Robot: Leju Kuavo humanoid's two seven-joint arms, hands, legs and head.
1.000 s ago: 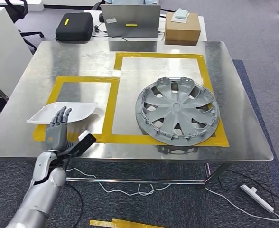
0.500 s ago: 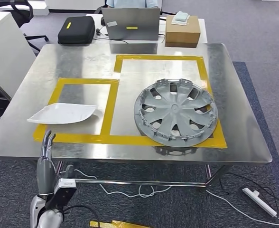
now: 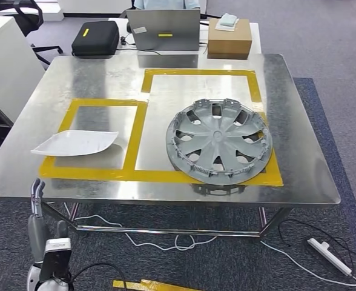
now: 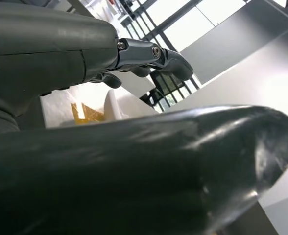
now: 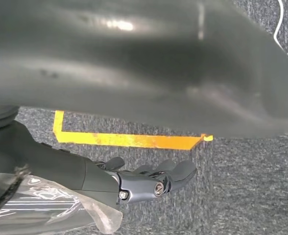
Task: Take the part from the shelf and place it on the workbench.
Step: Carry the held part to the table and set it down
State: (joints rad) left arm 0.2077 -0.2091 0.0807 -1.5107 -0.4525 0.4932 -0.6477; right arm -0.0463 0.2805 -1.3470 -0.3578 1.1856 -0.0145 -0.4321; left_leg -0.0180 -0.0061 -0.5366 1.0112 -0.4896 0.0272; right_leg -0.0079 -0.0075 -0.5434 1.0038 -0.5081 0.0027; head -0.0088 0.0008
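On the steel workbench (image 3: 295,133), inside the smaller yellow tape square (image 3: 135,136) at the left, lies the white plastic part (image 3: 75,143) — flat, its near edge close to the near strip of tape. To its right a grey wheel cover (image 3: 219,140) rests in the larger taped rectangle, its near-right rim overlapping the tape. Below the bench's near-left corner the left hand (image 3: 37,215) hangs over the grey carpet, fingers straight and apart, holding nothing and well apart from the part; the left wrist view shows its fingers (image 4: 154,53) extended against bright windows. The right hand (image 5: 146,182) shows in the right wrist view above carpet and a strip of yellow floor tape (image 5: 128,139), fingers stretched out and empty. Beyond the far edge of the bench stand a black case (image 3: 95,37), a laptop (image 3: 163,29) and a cardboard box (image 3: 229,37) — all on another table. A white power strip (image 3: 324,251) lies on the floor at the near right.
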